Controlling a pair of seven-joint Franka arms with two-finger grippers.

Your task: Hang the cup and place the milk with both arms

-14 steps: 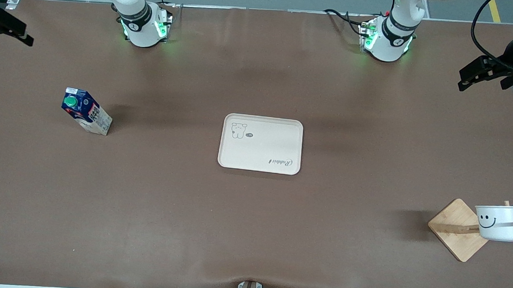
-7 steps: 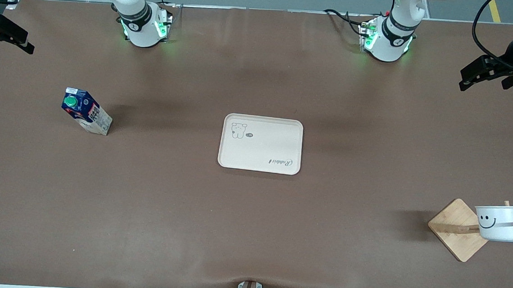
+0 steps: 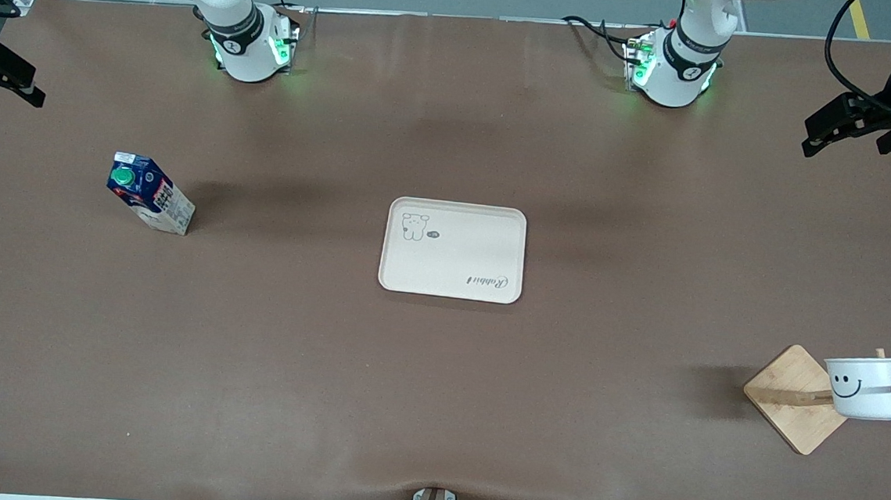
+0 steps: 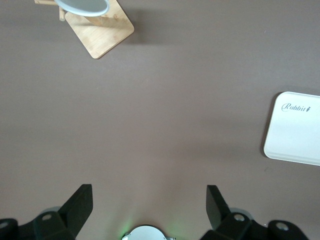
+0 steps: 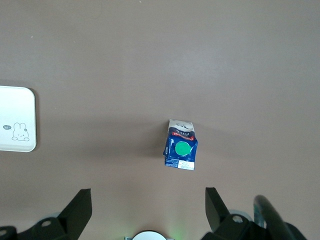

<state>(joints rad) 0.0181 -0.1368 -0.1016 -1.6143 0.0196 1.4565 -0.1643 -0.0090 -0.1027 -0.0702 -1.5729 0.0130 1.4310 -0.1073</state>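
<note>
Brown table (image 3: 288, 364) with cream tray (image 3: 452, 270) lettered "Rabbit", left claw (image 3: 830, 128) and right claw (image 3: 10, 78) both spread apart, empty.

left wrist view: cup (image 4: 82, 6) cut by the frame edge, only part of its rim shows; handle and face out of shot. wooden stand (image 4: 100, 27) beside it loses a corner to that edge. tray (image 4: 295, 129) also clipped, only the end with its lettering shows. right wrist view: tray (image 5: 16, 119) clipped too. front view: milk (image 3: 150, 192) print too small to read; right gripper (image 3: 3, 74) partly off frame.
</note>
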